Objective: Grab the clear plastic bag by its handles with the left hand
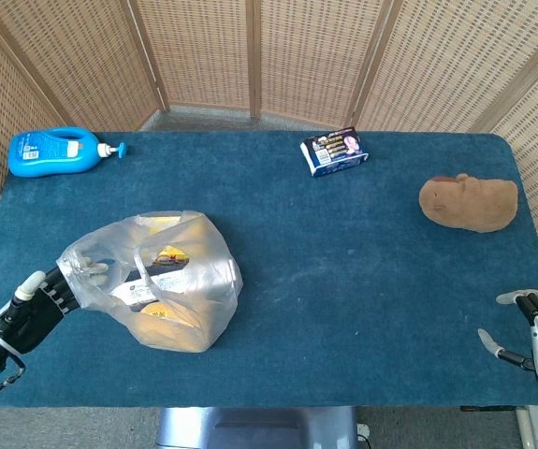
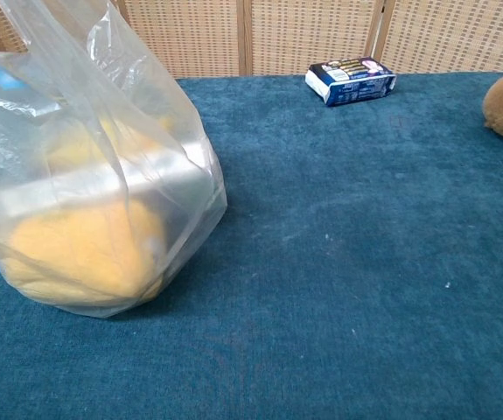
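- On the near-left part of the blue table [image 1: 343, 243], the clear plastic bag [image 1: 180, 281] sits w/ yellow items and a printed packet inside; in the chest view it fills the left side of the frame.
- Left hand [image 1: 35, 304] is at the bag's left edge, fingers reaching into the crumpled plastic by the handles [image 1: 91, 269]. Something pale shows through the film there, prob. a fingertip, but can't tell if the fingers actually clamp a handle or just touch it.
- The approach from the side makes sense: the handle loops flop toward that side, and the load keeps the bag's bottom planted.
- My guess: grasp is in progress, not secured. Thin film could slip, or only one loop gets caught.
- Right hand [image 1: 535, 341] hovers near the near-right corner, well apart from the bag, fingers spread and holding nothing. It has no part in this job.
- Other stuff: blue pump bottle [image 1: 58, 152] lying on its side at the far-left corner, a small dark blue packet [image 1: 335, 152] at far centre, a brown plush toy [image 1: 470, 202] far right. All well apart from the bag.
- Nothing stands btwn the left hand and the handles; only the bag's own slack folds get in the way.
- Wicker screens [image 1: 250, 56] close off the back.
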Tool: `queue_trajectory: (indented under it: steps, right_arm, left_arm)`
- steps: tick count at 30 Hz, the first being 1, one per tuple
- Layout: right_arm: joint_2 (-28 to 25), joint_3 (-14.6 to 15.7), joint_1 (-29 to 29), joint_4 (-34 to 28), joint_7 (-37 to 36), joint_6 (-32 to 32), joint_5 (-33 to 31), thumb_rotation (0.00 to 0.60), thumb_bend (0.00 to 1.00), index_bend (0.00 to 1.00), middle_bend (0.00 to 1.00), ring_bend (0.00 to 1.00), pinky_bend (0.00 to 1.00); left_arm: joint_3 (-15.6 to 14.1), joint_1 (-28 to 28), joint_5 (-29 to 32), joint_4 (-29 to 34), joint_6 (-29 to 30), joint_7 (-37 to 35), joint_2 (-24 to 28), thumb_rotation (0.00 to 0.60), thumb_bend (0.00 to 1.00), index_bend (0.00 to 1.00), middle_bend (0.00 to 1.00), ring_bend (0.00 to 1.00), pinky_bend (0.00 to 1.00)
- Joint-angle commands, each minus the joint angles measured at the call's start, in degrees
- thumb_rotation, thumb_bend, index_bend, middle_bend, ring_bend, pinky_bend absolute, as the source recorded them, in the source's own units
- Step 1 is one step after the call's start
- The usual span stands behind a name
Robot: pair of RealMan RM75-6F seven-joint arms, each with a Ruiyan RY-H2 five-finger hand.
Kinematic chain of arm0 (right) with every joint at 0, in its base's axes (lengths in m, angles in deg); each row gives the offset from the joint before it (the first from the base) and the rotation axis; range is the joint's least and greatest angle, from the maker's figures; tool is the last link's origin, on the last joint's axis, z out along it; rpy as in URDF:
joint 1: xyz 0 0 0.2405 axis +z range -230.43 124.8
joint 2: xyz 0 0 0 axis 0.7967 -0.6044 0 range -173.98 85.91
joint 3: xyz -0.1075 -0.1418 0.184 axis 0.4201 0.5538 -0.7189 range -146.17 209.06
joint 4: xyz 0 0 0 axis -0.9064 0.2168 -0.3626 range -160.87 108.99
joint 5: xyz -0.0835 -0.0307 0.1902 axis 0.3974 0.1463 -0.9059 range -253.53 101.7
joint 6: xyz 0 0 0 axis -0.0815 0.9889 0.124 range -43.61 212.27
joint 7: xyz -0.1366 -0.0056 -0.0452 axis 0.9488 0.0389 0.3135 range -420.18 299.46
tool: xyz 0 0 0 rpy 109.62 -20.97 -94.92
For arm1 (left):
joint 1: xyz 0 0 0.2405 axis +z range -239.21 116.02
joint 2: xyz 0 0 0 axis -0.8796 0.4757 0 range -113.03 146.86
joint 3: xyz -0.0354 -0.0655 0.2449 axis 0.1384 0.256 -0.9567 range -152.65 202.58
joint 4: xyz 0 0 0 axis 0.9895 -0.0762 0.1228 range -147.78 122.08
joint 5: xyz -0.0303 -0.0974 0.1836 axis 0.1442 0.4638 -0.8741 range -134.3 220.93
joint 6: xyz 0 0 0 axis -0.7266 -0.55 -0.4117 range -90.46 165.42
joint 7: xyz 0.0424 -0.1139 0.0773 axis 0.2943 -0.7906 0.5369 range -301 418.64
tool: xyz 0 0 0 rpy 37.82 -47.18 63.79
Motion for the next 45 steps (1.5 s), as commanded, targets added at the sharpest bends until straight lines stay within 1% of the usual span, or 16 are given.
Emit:
queue_trajectory:
  steps: [1,7,12,23,30,35,45]
  right_arm:
    - [-0.04,0.02,-0.14,-0.07,-0.01,0.21,0.05,0.406,0.28,0.37,0.37,0.28,0.20]
    - [-0.16,0.09,-0.53,-0.03,-0.25,0.67,0.10,0.405,0.28,0.37,0.37,0.28,0.20]
    - [-0.27,0.06,-0.72,-0.03,-0.44,0.89,0.08,0.408,0.28,0.37,0.37,0.28,0.20]
    - [-0.33,0.03,-0.98,0.36,-1.17,1.02,0.04,0.407,0.28,0.37,0.37,0.28,0.20]
    - [-0.37,0.06,-1.28,0.53,-1.35,1.27,-0.07,0.406,0.28,0.37,0.37,0.28,0.20]
    - [-0.33,0.07,-1.16,0.45,-1.23,1.02,0.06,0.405,0.28,0.37,0.37,0.28,0.20]
    - [-0.29,0.09,-1.21,-0.01,-0.63,1.16,0.32,0.406,0.28,0.37,0.37,0.28,0.20]
  left_arm:
    - [0.72,-1.15,0.62,0.88,-1.02,0.49,-0.57,0.203,0.26,0.28,0.28,0.27,0.38]
    - [1.34,-3.47,-0.62,2.67,-2.29,0.44,0.01,0.206,0.26,0.28,0.29,0.27,0.38]
    - [1.19,-5.16,-0.85,3.86,-4.13,-0.12,0.77,0.205,0.26,0.28,0.29,0.27,0.38]
    - [1.77,-8.20,0.53,6.36,-8.60,3.84,1.07,0.202,0.26,0.27,0.28,0.27,0.38]
    - [0.97,-7.78,0.25,6.20,-8.08,3.53,1.38,0.205,0.26,0.27,0.28,0.27,0.38]
    - [-0.34,-6.37,-0.92,5.12,-5.92,2.56,1.87,0.203,0.26,0.27,0.28,0.27,0.38]
    - [-2.26,-5.30,-2.70,3.26,-4.10,0.94,1.88,0.208,0.26,0.27,0.28,0.27,0.38]
